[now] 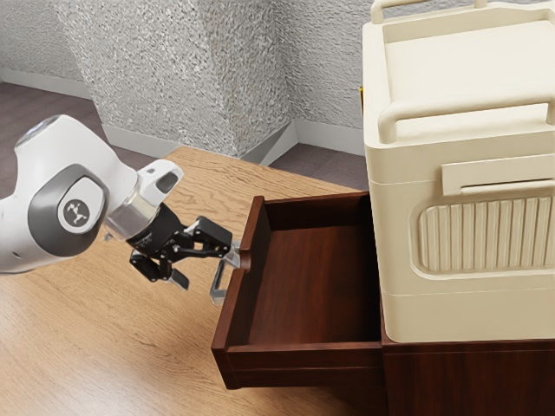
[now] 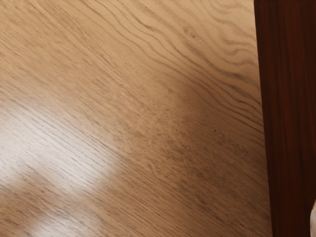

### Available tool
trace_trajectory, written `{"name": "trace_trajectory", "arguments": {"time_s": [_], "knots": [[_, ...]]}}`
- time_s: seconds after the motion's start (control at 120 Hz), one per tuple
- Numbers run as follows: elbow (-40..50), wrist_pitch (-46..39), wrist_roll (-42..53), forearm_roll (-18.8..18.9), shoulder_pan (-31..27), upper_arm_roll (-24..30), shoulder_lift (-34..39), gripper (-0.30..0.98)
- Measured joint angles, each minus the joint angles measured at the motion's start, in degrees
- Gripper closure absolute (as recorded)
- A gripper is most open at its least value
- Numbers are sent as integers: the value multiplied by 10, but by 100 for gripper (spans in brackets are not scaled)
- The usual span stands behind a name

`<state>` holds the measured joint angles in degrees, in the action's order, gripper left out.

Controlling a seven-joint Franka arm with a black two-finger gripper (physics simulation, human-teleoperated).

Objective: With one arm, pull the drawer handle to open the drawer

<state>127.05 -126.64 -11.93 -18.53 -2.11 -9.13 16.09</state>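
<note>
Clear from above, blocked at the back

Room to drop straight into the open dark-red wooden drawer (image 1: 303, 356); its raised walls bar a low pass thru. Tall cream box w/ ribbed panel (image 1: 468, 316) blocks the rear; looped silver metal handle (image 1: 218, 297) juts out front.

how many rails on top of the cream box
2. near rail along the top's near edge, far rail along its far edge, partly cut off. the cream box runs out of the exterior view's right, so more may be hidden
</note>
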Motion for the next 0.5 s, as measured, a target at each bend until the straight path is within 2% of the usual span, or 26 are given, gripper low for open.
{"name": "trace_trajectory", "arguments": {"time_s": [0.5], "knots": [[-25,2,8,9,6,9,5,0]]}}
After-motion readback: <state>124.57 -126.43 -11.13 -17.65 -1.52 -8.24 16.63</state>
